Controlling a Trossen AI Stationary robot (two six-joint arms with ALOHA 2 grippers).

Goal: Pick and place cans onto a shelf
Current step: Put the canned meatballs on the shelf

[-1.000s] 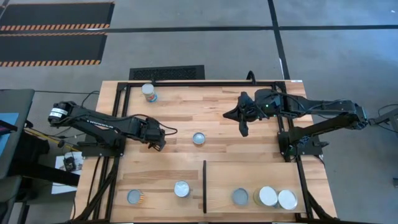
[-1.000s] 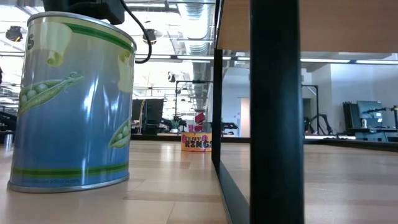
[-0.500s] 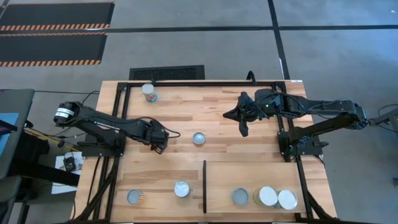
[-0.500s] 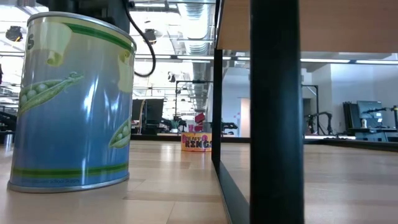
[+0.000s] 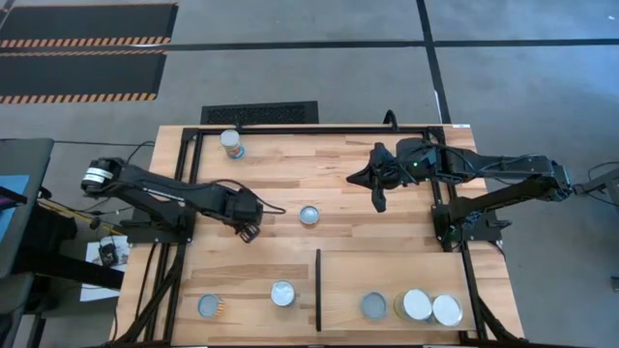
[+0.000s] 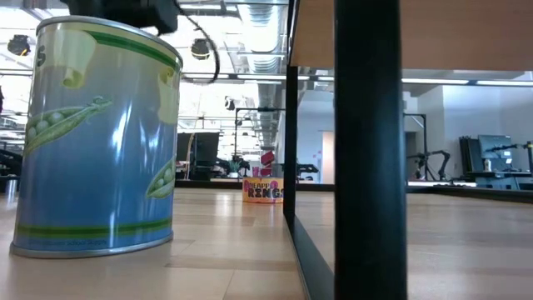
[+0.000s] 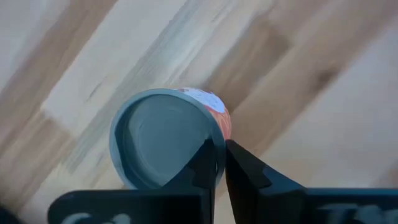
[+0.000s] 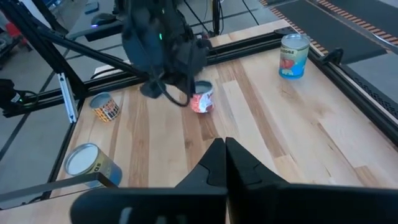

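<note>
A can (image 5: 309,215) with a grey top and a yellow label stands upright at the table's middle; the left wrist view shows a red-labelled can (image 7: 165,140) from above. My left gripper (image 5: 251,232) is closing on the rim of the red-labelled can, one finger inside it. My right gripper (image 5: 379,201) waits shut over the far right, fingers (image 8: 214,155) together. Another can (image 5: 230,143) stands at the far left, and two cans (image 5: 209,306) (image 5: 282,293) stand near left. The shelf (image 5: 387,271) lies right of a black divider (image 5: 318,288) and bears three cans (image 5: 373,306) (image 5: 416,305) (image 5: 447,309).
A black frame rail (image 5: 319,127) runs along the table's far edge and posts stand at both sides. In the low view the pea can (image 6: 96,137) stands close by, a small can (image 6: 263,190) sits farther off, and the divider (image 6: 371,150) blocks the middle.
My left gripper has moved a little toward the table's near edge and toward the middle can. The cans have stayed where they were.
</note>
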